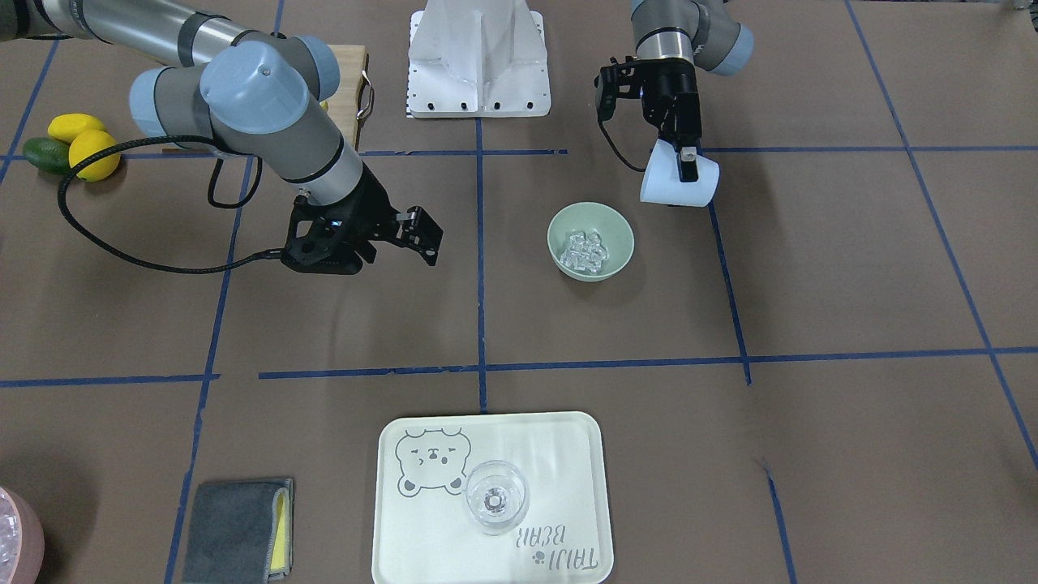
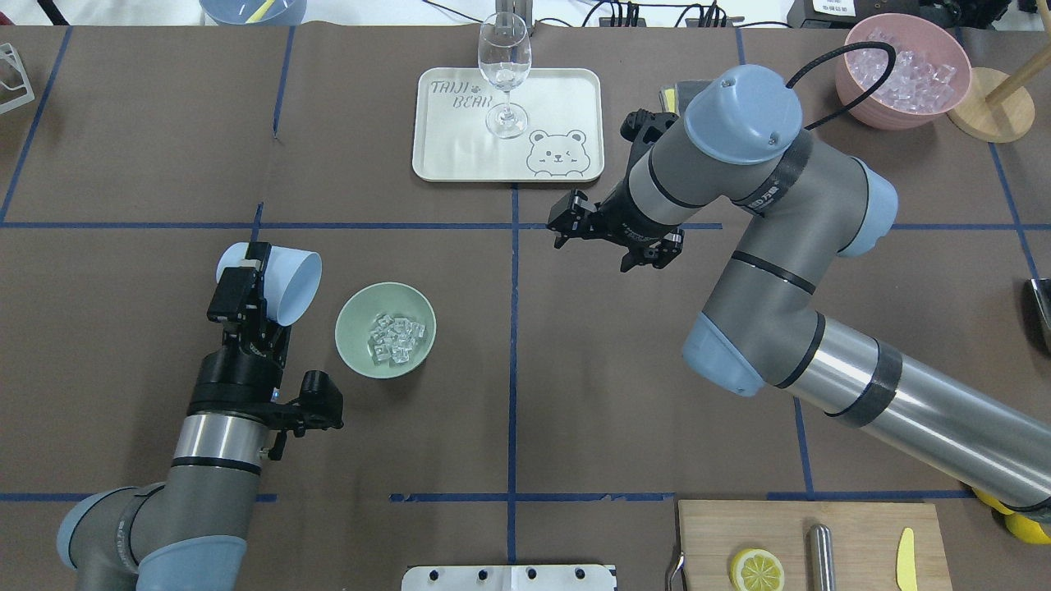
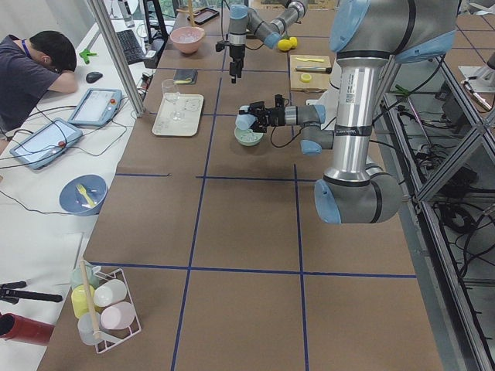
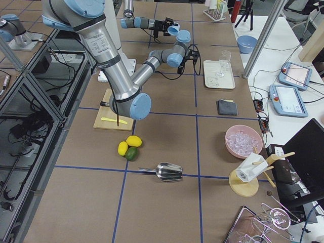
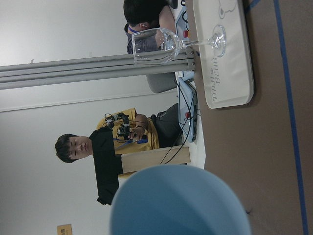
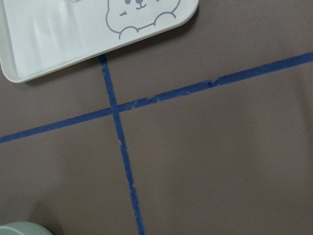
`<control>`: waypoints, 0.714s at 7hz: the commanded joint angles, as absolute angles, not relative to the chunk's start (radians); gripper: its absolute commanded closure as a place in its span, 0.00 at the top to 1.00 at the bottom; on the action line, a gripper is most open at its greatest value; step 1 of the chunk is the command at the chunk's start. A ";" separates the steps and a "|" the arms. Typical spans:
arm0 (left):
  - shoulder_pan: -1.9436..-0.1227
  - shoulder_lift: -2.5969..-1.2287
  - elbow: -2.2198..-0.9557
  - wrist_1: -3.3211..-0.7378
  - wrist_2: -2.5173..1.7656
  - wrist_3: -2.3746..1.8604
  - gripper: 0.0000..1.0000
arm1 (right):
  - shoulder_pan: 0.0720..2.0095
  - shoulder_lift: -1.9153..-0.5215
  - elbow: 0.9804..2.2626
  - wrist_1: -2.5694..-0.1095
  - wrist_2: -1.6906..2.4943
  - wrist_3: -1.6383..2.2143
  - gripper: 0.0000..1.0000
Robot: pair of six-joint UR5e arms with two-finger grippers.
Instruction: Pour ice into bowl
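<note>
The ice [image 2: 396, 338] is lying heaped in the bowl [image 2: 355, 324], near the left gripper [image 2: 256, 283]. The cubes are likely hard, slick and light, so they are better moved in a container than pinched. The left gripper is clamping the wall of the light blue cup [image 2: 296, 279], which is tipped sideways with its mouth towards the bowl. The right gripper [image 2: 565, 222] is hanging spread, holding nothing.

Seen from overhead, a cream bear-print tray [image 2: 460, 156] lies at the table's twelve o'clock with a clear stemmed glass [image 2: 503, 66] upright on it. A pink container [image 2: 887, 119] of clear chunks sits at about one o'clock. At five o'clock a wooden cutting board [image 2: 854, 525] carries a lemon half [image 2: 757, 570] and a yellow knife [image 2: 905, 560], and a folded grey cloth [image 1: 235, 527] lies near the tray, at its three o'clock.
</note>
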State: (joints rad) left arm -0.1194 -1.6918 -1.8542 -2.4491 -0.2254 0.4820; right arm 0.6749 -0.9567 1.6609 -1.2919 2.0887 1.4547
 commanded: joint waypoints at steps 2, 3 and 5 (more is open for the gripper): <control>-0.147 -1.596 -1.856 -2.612 -0.444 0.350 0.00 | 0.637 -0.913 1.637 -1.292 2.056 1.496 1.00; -0.167 -1.574 -1.858 -2.612 -0.527 0.283 0.00 | 0.631 -0.913 1.637 -1.292 2.052 1.496 1.00; -0.251 -1.383 -1.932 -2.649 -0.801 -0.165 0.00 | 0.601 -0.908 1.635 -1.290 2.007 1.515 1.00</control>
